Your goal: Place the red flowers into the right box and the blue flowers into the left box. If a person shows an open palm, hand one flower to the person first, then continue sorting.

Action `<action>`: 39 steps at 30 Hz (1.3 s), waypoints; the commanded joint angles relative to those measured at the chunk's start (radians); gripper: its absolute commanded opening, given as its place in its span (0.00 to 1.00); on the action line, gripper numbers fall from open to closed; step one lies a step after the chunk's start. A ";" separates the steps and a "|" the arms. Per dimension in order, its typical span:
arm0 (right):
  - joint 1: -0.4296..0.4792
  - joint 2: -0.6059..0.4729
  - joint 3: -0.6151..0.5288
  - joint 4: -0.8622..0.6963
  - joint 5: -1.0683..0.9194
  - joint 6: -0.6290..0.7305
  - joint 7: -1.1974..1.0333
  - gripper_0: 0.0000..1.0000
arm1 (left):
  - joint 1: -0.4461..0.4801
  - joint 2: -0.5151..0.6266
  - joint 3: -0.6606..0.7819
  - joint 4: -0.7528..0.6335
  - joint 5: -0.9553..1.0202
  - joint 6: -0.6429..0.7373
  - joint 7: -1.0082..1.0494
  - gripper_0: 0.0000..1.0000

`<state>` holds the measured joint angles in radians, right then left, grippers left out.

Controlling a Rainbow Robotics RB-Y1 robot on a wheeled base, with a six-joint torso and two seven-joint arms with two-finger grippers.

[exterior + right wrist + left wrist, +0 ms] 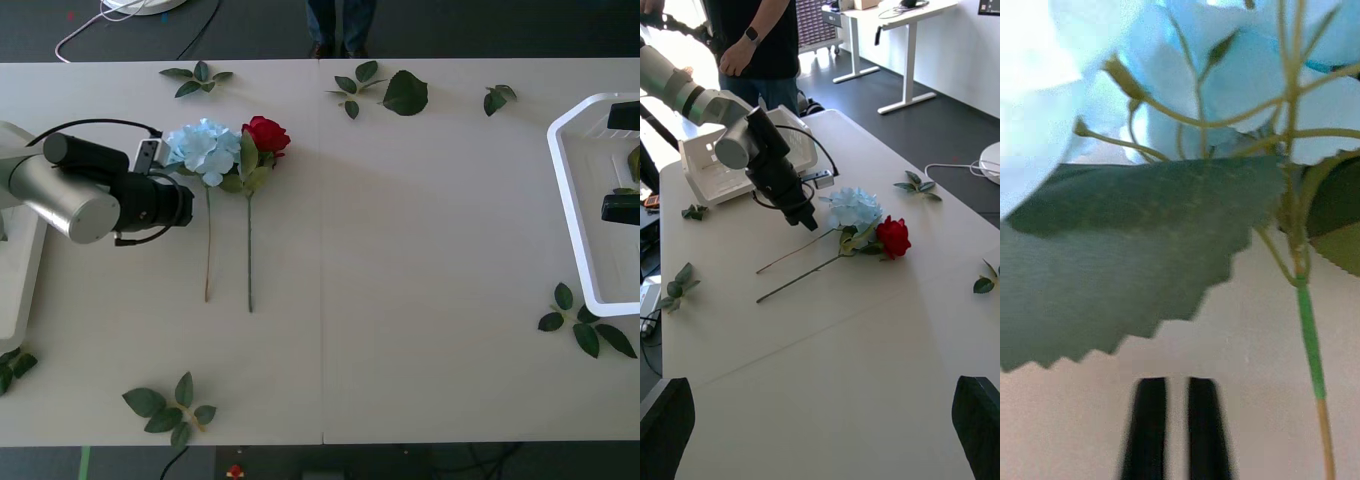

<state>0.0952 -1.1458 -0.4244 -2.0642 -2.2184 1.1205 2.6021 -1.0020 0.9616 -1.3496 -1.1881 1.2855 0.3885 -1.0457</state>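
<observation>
A light blue flower [205, 148] [854, 208] [1225, 75] and a red rose [266, 134] [893, 235] lie side by side on the table's left half, stems pointing toward me. My left gripper [188, 197] [809, 222] [1178, 427] hovers low just left of the blue flower's head; its black fingers are slightly open and hold nothing. The stem [1311, 352] runs beside them, untouched. My right gripper [622, 160] [820, 431] is open and empty over the right box [570, 200]. The left box [25, 290] [707, 161] stands behind the left arm.
Loose leaf sprigs lie scattered: near the front left [170, 405], at the back middle [385, 90], beside the right box [585, 325] and at the back left [195, 80]. A wide bare stretch of table [430, 250] separates the flowers from the right box.
</observation>
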 commanded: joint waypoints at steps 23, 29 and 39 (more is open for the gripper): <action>0.008 -0.048 -0.017 -0.022 -0.015 0.005 0.027 1.00 | -0.147 0.031 -0.006 -0.127 0.044 0.136 -0.019 1.00; 0.008 -0.048 -0.017 -0.022 -0.015 0.005 0.027 1.00 | -0.147 0.025 -0.011 -0.140 0.066 0.185 0.010 1.00; 0.008 -0.048 -0.017 -0.022 -0.015 0.005 0.027 1.00 | -0.233 -0.023 -0.197 -0.100 0.026 0.199 0.190 1.00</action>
<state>0.0952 -1.1458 -0.4244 -2.0643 -2.2188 1.1205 2.6024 -1.1469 0.9598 -1.4834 -1.3117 1.3399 0.5814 -0.9903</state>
